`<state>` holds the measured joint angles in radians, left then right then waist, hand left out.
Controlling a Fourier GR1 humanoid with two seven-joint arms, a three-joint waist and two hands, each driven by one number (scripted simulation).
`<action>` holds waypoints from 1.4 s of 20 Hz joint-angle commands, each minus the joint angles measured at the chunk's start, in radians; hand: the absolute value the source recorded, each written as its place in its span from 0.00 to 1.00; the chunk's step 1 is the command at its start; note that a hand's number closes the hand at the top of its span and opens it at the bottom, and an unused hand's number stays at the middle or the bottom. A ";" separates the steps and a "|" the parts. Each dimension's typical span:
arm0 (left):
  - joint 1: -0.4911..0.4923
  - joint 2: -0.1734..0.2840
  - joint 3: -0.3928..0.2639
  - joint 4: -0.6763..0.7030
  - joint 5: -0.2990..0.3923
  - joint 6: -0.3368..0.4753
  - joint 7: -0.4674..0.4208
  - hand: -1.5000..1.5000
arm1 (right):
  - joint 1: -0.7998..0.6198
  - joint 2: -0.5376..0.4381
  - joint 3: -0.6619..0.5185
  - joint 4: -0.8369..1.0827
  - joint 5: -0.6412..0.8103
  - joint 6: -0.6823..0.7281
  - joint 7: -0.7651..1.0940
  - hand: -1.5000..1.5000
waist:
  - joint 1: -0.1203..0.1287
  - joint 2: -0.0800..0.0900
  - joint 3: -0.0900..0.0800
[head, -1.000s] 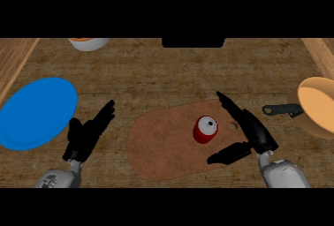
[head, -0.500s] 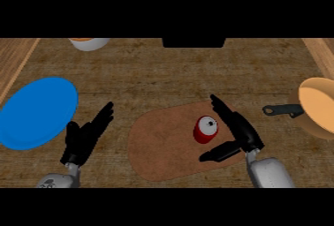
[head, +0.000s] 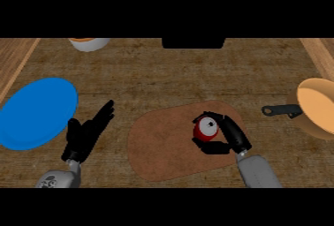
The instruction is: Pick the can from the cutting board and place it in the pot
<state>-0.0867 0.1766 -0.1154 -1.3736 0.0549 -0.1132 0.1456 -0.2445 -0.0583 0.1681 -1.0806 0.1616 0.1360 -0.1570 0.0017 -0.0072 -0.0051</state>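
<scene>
Right hand point(head: 225, 134) now around can point(head: 206, 128)

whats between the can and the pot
In the head view, the can and pot are separated by cutting board edge, bare counter, and the pot's black handle.

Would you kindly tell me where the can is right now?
The can stands on the cutting board's right half in the head view, with the right hand curled round it.
</scene>
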 commanded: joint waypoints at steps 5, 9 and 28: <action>-0.030 -0.035 0.006 0.062 -0.026 -0.001 -0.031 0.50 | -0.034 0.054 -0.060 0.230 -0.043 0.035 -0.201 1.00 | 0.005 0.011 0.006; 0.044 0.001 0.027 -0.025 -0.010 -0.035 -0.011 0.50 | 0.013 0.057 0.049 0.161 -0.067 -0.091 -0.245 1.00 | 0.005 0.007 0.005; 0.020 0.017 0.066 -0.033 0.011 -0.045 0.022 0.50 | 0.720 -0.368 -0.787 -0.232 -0.365 -0.253 -0.355 1.00 | -0.020 0.005 0.004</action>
<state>-0.0386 0.1730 -0.0663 -1.3942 0.0439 -0.1249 0.1371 0.3523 -0.4316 -0.5628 -1.1997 -0.2005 -0.0829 -0.5255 -0.0440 -0.0052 -0.0023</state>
